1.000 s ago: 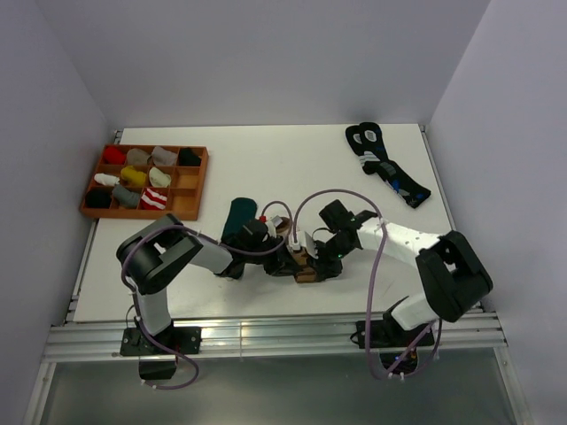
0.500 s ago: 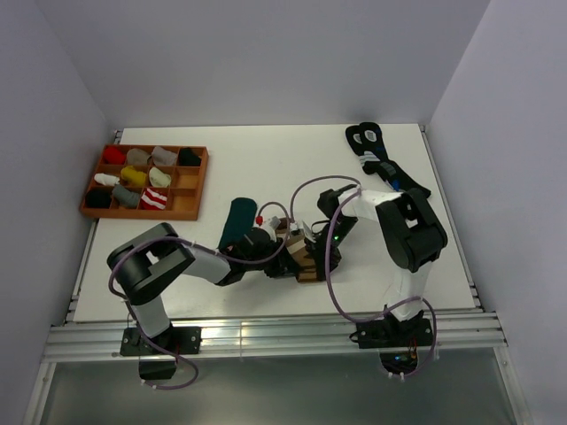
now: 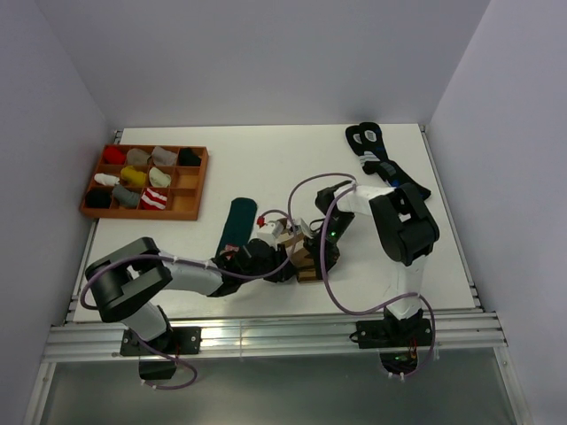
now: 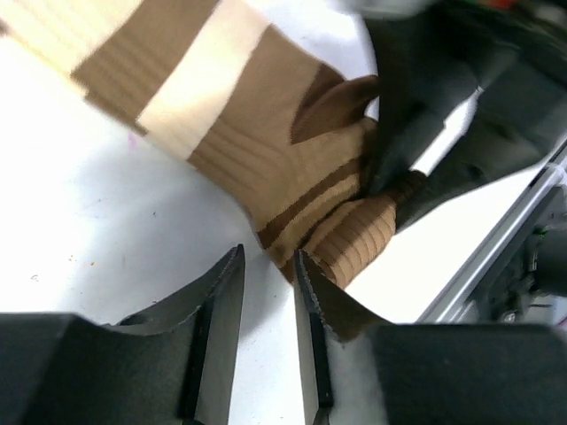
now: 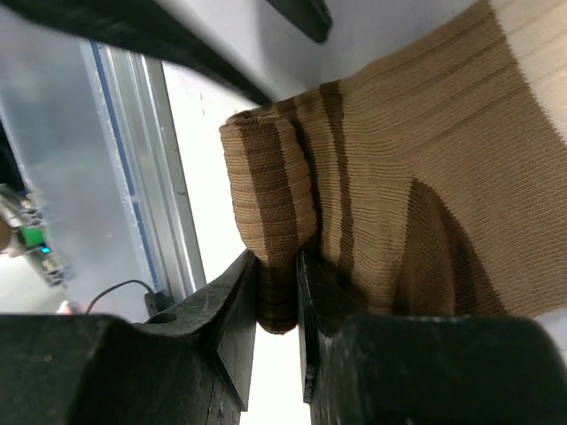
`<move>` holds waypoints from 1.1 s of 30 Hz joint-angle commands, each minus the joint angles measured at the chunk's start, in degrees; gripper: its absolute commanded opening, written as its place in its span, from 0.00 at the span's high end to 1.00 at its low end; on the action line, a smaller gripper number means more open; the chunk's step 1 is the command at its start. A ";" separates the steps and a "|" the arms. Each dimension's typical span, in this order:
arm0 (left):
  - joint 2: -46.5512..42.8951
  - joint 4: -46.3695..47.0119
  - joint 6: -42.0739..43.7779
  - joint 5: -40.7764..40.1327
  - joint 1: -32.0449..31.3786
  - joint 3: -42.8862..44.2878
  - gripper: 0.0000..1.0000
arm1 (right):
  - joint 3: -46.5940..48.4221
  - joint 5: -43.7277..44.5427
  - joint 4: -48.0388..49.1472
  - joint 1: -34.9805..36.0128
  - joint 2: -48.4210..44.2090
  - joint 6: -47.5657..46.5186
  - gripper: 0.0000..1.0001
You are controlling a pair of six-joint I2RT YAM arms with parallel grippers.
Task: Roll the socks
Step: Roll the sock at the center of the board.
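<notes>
On the white surface, one tray holds ten rolled socks. Two black socks lie far right and one dark green sock lies left of centre. The one brown striped sock lies near the front edge, roughly front to back, its near end rolled. The right arm's fingers pinch that roll (closed on it). The left arm's fingers stand slightly apart and empty, with the roll just ahead and to their right.

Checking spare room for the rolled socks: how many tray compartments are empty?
2. Both are in the right column of the tray: the middle compartment and the near compartment. No compartment looks hidden.
</notes>
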 commanded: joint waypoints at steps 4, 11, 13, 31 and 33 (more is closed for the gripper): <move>-4.55 2.82 15.24 -1.02 -1.91 2.58 0.58 | 4.13 2.10 -3.77 -0.30 4.11 1.14 0.80; 1.14 -0.51 22.63 7.68 -1.91 10.05 0.51 | 6.42 1.57 -5.61 -0.21 4.99 1.75 0.79; 2.56 -1.04 23.77 8.48 -1.91 11.64 0.50 | 6.68 1.48 -5.79 -0.21 5.26 1.75 0.79; 5.90 4.93 21.84 11.91 -1.64 7.34 0.51 | 6.51 1.30 -4.65 -0.30 6.14 3.94 0.80; 6.25 5.46 21.23 12.17 -1.64 6.90 0.52 | 6.42 1.39 -4.21 -0.30 6.05 4.38 0.80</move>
